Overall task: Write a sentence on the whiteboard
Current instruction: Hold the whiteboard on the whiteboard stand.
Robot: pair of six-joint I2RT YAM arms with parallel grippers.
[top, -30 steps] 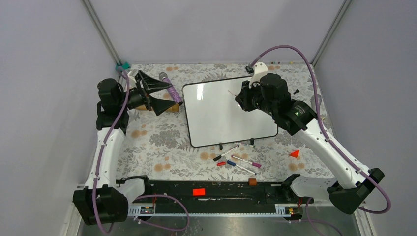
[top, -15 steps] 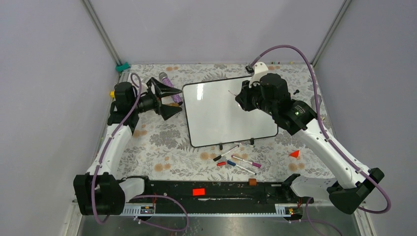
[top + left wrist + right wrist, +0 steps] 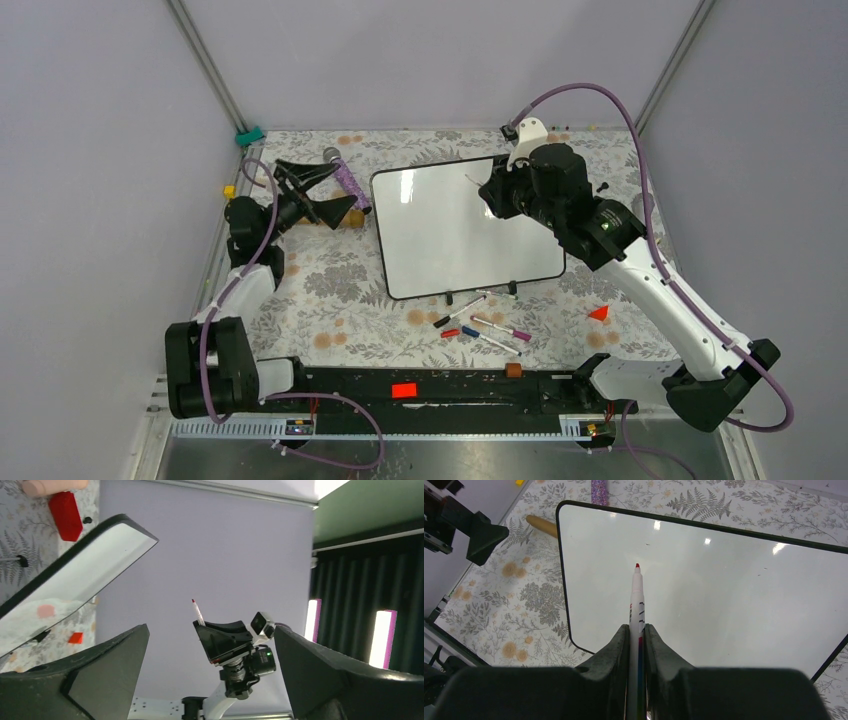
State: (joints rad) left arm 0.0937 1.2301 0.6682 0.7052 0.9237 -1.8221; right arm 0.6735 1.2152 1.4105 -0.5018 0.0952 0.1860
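The whiteboard [image 3: 455, 235] lies on the floral cloth, tilted, and its surface is blank. The sentence is not visible on it. My right gripper [image 3: 490, 195] is shut on a red-tipped white marker [image 3: 636, 605] and holds it above the board's far part [image 3: 724, 590], tip pointing at the board's left half. My left gripper [image 3: 318, 192] is open and empty, just left of the board's left edge. In the left wrist view the open gripper [image 3: 210, 627] frames the right gripper with the marker [image 3: 198, 612] and the board's rim [image 3: 75, 570].
Several loose markers [image 3: 482, 325] lie just in front of the board. A purple glitter cylinder [image 3: 347, 180] and a wooden piece [image 3: 345, 222] lie by the left gripper. A red wedge [image 3: 599, 313] is at the right, a brown block [image 3: 513, 370] near the front rail.
The left arm has come down a little and its open gripper has turned, staying left of the board. The right gripper with the marker has shifted slightly toward the far edge.
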